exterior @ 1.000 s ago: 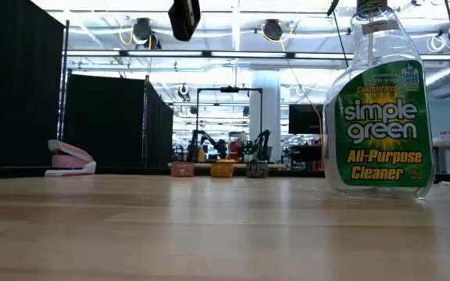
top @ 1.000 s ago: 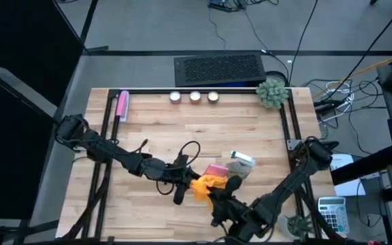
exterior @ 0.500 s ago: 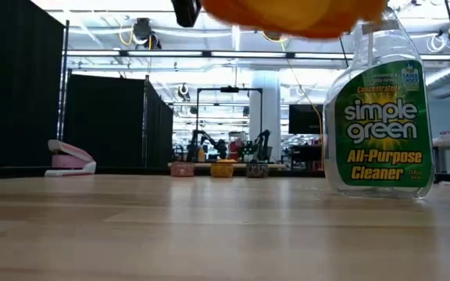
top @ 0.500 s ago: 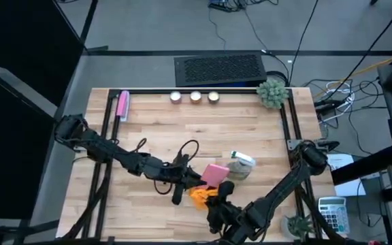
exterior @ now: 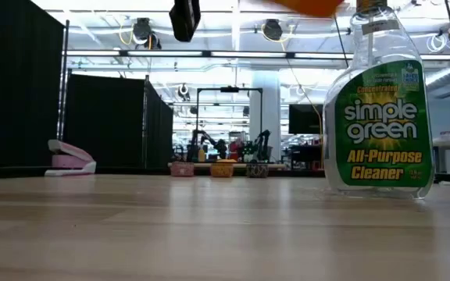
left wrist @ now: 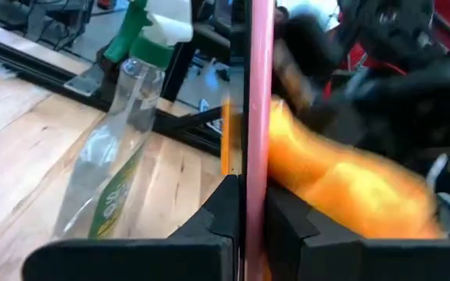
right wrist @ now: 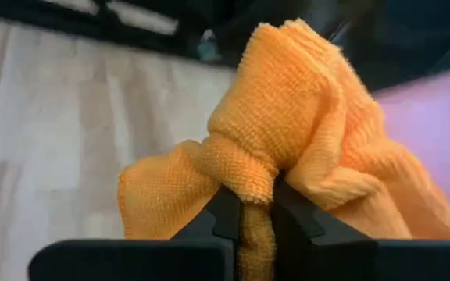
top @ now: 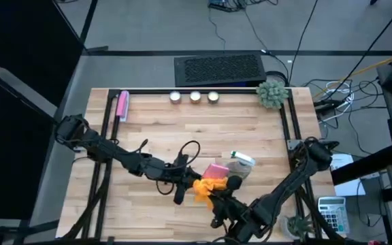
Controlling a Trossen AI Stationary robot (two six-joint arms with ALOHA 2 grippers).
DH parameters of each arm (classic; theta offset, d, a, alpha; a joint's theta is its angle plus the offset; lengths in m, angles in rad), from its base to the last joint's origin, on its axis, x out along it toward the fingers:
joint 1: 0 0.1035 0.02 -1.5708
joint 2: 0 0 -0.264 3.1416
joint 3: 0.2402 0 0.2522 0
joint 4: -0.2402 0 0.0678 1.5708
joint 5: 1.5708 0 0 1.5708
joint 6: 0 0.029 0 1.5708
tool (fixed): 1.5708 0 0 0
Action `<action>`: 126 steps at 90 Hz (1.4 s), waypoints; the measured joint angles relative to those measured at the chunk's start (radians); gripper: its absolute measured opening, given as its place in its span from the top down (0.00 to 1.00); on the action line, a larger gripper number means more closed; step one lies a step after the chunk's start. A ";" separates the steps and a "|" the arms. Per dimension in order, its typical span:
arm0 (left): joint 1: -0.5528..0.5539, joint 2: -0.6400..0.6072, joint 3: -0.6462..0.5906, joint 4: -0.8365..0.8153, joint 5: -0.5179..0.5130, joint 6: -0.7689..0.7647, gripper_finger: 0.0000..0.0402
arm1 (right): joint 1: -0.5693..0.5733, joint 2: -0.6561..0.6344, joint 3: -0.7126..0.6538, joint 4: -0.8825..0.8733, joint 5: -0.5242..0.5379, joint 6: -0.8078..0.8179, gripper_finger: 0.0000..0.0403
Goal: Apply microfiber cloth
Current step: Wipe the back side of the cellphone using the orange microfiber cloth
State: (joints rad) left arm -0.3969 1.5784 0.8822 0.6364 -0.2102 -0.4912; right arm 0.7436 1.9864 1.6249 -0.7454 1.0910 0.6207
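We see the right end effector (right wrist: 256,215) clenched on a bunched fold of the microfiber cloth (top: 205,187), low centre of the high view, its arm reaching in from the lower right. The left end effector (left wrist: 250,207) grasps the pink flat thing (top: 216,171) on edge, its arm stretched from the left. The cloth touches that pink piece, above the surface (top: 155,129); a spray bottle (top: 240,163) stands just beside.

A robotics lab. The wooden table (top: 182,129) stands on a concrete floor strewn with cables (top: 332,92), under ceiling lights. Beyond it, black curtain partitions (exterior: 104,121) and another robot rig (exterior: 225,144).
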 joint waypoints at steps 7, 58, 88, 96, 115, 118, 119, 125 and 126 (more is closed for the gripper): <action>0.000 -0.001 0.001 0.023 0.002 0.002 0.96 | 0.012 0.004 -0.005 0.034 -0.009 -0.024 0.95; 0.000 -0.001 0.000 0.015 -0.009 -0.014 0.96 | -0.071 -0.002 0.073 0.069 -0.070 -0.247 0.95; -0.002 -0.003 0.005 0.055 0.029 -0.005 0.96 | 0.054 -0.002 0.068 -0.362 -0.112 0.140 0.95; -0.005 -0.003 0.005 0.052 0.039 -0.005 0.96 | 0.079 -0.002 0.076 -0.435 -0.105 0.249 0.95; -0.005 -0.005 0.005 0.031 0.044 -0.004 0.96 | 0.096 -0.005 0.241 -0.157 -0.059 -0.161 0.95; -0.005 -0.005 0.005 0.031 0.041 -0.004 0.96 | 0.090 -0.006 0.251 -0.111 -0.061 -0.236 0.95; -0.005 -0.005 0.005 0.031 0.040 -0.004 0.96 | 0.087 -0.007 0.252 -0.098 -0.061 -0.257 0.95; -0.004 -0.005 0.005 0.039 0.035 -0.001 0.96 | 0.063 -0.007 0.247 -0.093 -0.063 -0.305 0.95; -0.004 -0.005 0.005 0.040 0.034 -0.001 0.96 | 0.059 -0.006 0.245 -0.099 -0.064 -0.306 0.95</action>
State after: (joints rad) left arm -0.4011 1.5738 0.8871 0.6767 -0.1761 -0.4919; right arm 0.8023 1.9802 1.8700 -0.8442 1.0268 0.3151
